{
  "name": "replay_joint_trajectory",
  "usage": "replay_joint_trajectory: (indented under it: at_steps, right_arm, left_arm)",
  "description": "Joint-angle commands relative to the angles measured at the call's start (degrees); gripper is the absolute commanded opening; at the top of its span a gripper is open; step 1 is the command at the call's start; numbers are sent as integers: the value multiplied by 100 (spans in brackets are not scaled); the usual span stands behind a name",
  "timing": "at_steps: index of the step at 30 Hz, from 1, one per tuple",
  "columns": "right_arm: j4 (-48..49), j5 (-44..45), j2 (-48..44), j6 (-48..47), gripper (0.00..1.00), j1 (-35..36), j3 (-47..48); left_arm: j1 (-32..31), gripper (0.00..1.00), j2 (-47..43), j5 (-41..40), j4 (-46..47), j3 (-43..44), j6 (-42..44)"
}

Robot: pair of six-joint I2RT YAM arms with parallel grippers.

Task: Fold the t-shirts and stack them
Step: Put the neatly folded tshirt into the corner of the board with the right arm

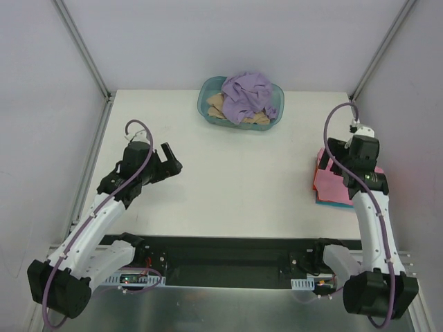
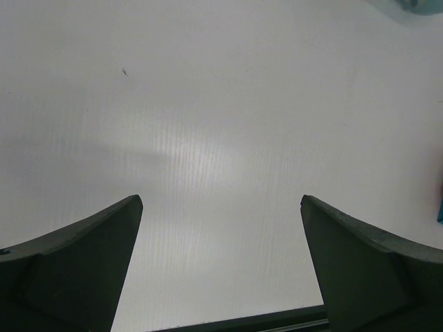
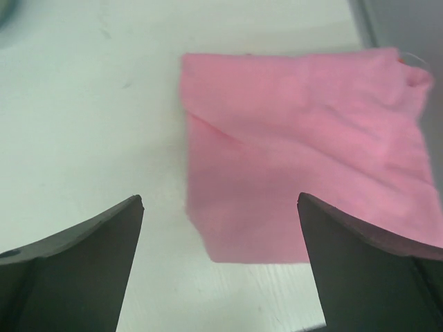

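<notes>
Folded pink t-shirt (image 3: 304,152) lies atop teal t-shirt (image 1: 333,203) at bench (image 1: 228,187) right edge; lavender t-shirt (image 1: 248,93) crumpled over tan t-shirt (image 1: 216,108) in basket (image 1: 203,105).

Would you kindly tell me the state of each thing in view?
Left gripper: fingers open, empty.
Right gripper: fingers open, empty.
Pink t-shirt: folded flat.
Teal t-shirt: flat under the pink.
Lavender t-shirt: crumpled in basket.
Tan t-shirt: crumpled, under the lavender.

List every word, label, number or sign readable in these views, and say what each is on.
None can be read.
Pink t-shirt, lavender t-shirt, basket, table: plain, with no print or label showing.
Electronics at the left arm's base: any markings are too small to read.
</notes>
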Motion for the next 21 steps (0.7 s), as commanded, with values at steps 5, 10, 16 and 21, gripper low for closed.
replay_joint_trajectory:
  at_steps: [5,10,16,21]
  right_arm:
    - [1671,-513,-1241,475,97,47,-1252]
    - [1733,535,-620,905,97,-462,-1236]
    - [1830,-104,165,1644,97,-1833,-1253]
    - [2058,-114,507,1785,97,-2440,-1429]
  left_arm:
    - [81,99,-1191,-48,-77,-451,-526]
    - [81,99,-1570,-101,-77,-575,-614]
    - [81,99,-1561,57,-95,-575,-588]
    - [81,99,-1474,84,-95,-601,-623]
